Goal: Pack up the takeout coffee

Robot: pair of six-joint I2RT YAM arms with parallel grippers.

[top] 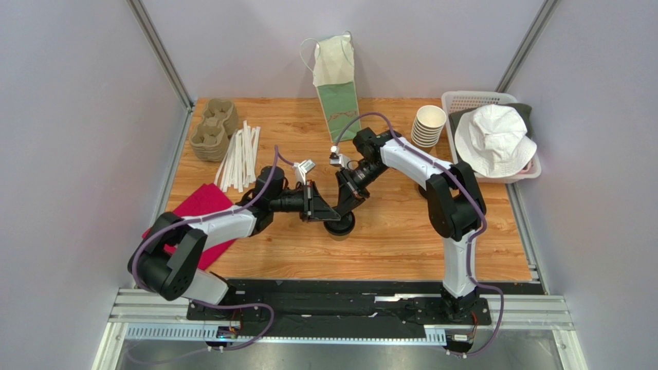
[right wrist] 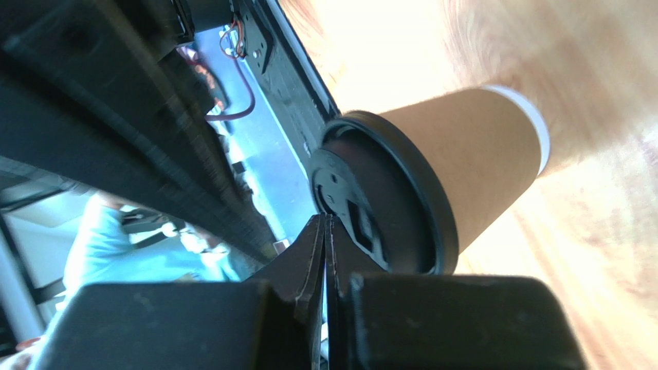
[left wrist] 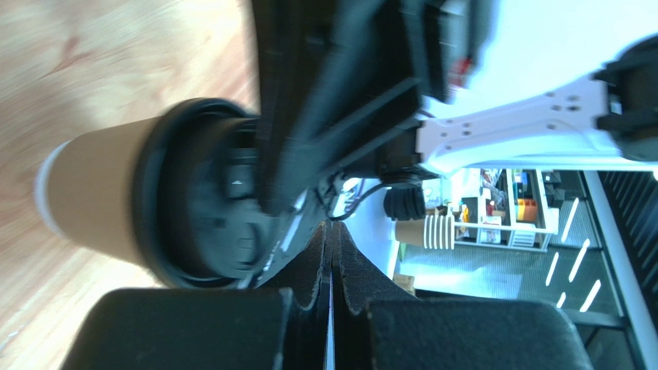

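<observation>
Item: takeout coffee (top: 340, 227). Kraft-brown paper cup (right wrist: 475, 166) with black lid (right wrist: 386, 200) seated on top. Upright on the table (top: 401, 243), roughly mid-table, directly under the two converging wrists. Not yet in any bag or carrier.

Left fingers (left wrist: 309, 277): pressed together, nothing between them, tips just at the lid's edge. Contact with the lid not certain from the wrist view.

Right fingers (right wrist: 303, 266): likewise closed flat on each other, empty, tips at the lid rim on the same side.

Step in hand, as judged: lid check or press-down with closed tips of both arms; cup not gripped by either arm.

Likely destinations: green-and-white paper bag (top: 337, 81) standing at the far edge; pulp cup carriers (top: 214, 129) at far left.

Next move, as judged: one arm clear of the cup; the other's fingers opened, lowered around the brown wall below the lid, closed gently; lift kept upright.

Hazards: soft paper wall under a hard squeeze; crowding of the two wrists.
</observation>
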